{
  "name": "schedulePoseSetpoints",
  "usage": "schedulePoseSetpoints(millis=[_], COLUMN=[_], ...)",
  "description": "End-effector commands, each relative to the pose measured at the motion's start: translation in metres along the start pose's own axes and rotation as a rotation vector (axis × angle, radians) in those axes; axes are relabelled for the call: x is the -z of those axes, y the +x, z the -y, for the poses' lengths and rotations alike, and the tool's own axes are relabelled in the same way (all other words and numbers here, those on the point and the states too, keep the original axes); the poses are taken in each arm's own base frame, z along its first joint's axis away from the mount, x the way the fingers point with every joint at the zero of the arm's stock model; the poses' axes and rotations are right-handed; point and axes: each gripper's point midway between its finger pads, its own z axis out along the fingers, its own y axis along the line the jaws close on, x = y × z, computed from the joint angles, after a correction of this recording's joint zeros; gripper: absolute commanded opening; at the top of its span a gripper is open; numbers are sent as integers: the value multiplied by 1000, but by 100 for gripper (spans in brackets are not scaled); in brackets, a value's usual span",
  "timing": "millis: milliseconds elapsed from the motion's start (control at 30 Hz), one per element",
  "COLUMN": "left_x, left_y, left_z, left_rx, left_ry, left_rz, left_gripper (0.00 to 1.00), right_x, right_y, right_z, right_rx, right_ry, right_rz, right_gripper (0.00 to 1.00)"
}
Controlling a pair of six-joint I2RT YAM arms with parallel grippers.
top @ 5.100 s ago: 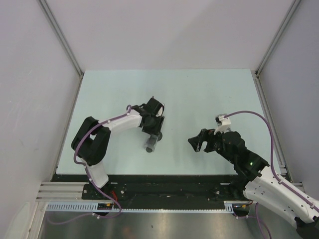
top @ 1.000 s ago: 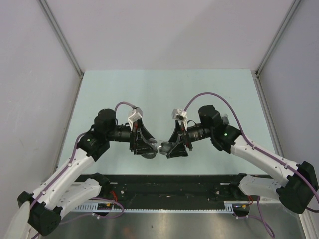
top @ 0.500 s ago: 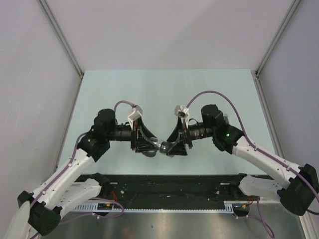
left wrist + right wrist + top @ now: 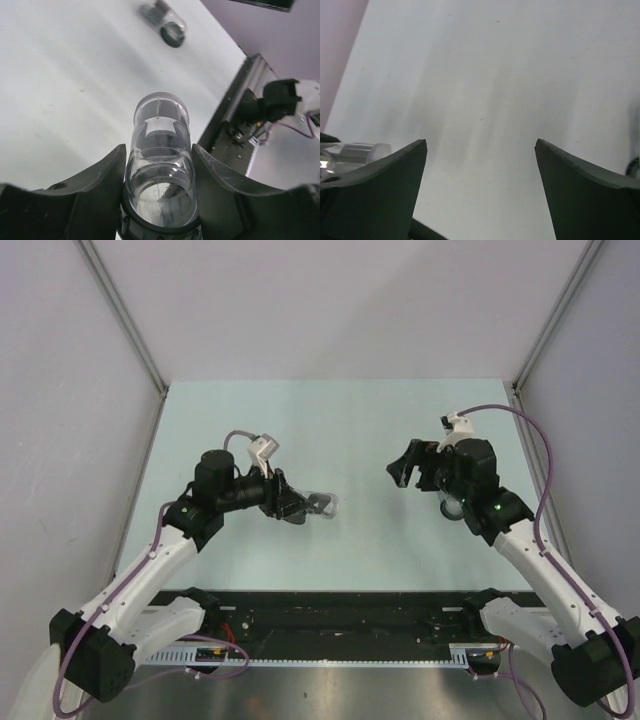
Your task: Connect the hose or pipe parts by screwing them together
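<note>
A clear tubular fitting [image 4: 322, 504] is gripped in the left claw [image 4: 303, 506], which is closed narrowly on its sides. The fitting is held well above the pale surface [image 4: 380, 420], left of centre, and its free end is pointed toward the right arm. In the left wrist view the dark fingers [image 4: 95, 180] are seen pressed against both flanks of the tube, with its ringed end projecting beyond them.

A second fitting with a dark round ring end [image 4: 169, 25] is seen lying on the surface, well apart from the held one. Whether any thread is engaged on it cannot be told.

The right claw [image 4: 402, 468] is held wide, and nothing is seen between its fingers [image 4: 375, 190]. It is kept above the right half of the surface, well apart from the left claw. An end of the clear fitting is glimpsed at the left edge of the right wrist view.
</note>
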Motion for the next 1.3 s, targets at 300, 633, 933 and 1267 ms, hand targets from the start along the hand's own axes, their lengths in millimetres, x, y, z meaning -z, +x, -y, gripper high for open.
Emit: schedulePoseSetpoints(millis=[300,633,933,1267], left_x=[16,24,25,24], left_y=[-18,-8,2,6], left_z=[23,42,43,45], left_rx=[51,156,200,220], left_ry=[89,158,166,186], left_rz=[62,36,16,-9], left_gripper=[0,0,0,0], right_x=[44,-4,-23,-10], right_y=[62,102,86,118], right_z=[-150,-154,-156,-171], right_rx=[341,738,896,984], right_ry=[-767,-587,-421,-618], right_rz=[-136,-64,78,-1], right_gripper=[100,100,98,92])
